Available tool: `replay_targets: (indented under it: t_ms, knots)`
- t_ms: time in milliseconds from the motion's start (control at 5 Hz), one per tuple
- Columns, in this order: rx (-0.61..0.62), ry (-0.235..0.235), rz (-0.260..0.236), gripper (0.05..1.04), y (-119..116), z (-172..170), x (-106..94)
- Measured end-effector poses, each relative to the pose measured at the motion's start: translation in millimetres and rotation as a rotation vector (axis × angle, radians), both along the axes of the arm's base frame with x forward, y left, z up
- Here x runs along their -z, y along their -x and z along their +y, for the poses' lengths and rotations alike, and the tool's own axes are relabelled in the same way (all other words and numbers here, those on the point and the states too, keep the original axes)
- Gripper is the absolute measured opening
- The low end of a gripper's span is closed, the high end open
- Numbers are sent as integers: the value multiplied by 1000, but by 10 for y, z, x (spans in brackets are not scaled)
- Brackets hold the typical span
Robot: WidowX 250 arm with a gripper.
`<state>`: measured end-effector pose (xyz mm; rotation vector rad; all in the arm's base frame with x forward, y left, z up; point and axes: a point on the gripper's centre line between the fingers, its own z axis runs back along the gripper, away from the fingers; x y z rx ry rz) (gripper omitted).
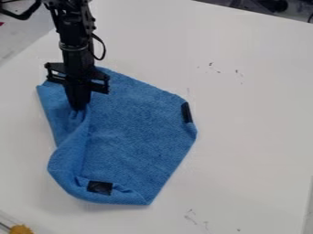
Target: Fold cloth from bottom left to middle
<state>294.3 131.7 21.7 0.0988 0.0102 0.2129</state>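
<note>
1. The black gripper [78, 109] is over the left part of the blue cloth [137, 119], pointing down; its fingers are together, clamped on a pinch of fabric, with creases running from the tips; the exact grip is hard to make out, black against black.
2. Part of the cloth's upper left is hidden behind the gripper and the black arm [76, 52]; the arm is cut off by the top edge, and a thin cable loops beside it.
3. The cloth lies on the white table [250, 137], left of the view's middle; its lower left side curls over in a rounded fold, hiding whatever lies beneath; a pointed corner sits at the upper left, another at the bottom.
4. One black patch [99, 187] is on the cloth near its bottom edge, a second black patch [186, 112] along its right edge; any print on them is too small to tell.
5. The tabletop bears small dark marks [211, 65], some right of the arm, others near the bottom.
6. A fuzzy orange-yellow thing [21, 229] is cut off at the bottom left corner, a thin rod beside it; dark objects [272, 5] beyond the table's far edge, at the top right, are too cropped to name; a black cable [23, 14] curves at the top left.
</note>
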Motion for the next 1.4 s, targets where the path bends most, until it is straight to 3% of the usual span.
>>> replay_targets:
  t_ms: [200,600,800,1000,1200,1400]
  knots:
    - [13,36,1,272,-47,-48,101]
    - [82,69,-37,862,-270,-196,-41]
    - [97,103,-74,1010,-379,-295,-101]
    - [93,171,-126,1006,-470,-412,-60]
    - [128,189,-154,1001,-578,-509,-77]
    - [179,154,-136,1001,-572,-518,-70]
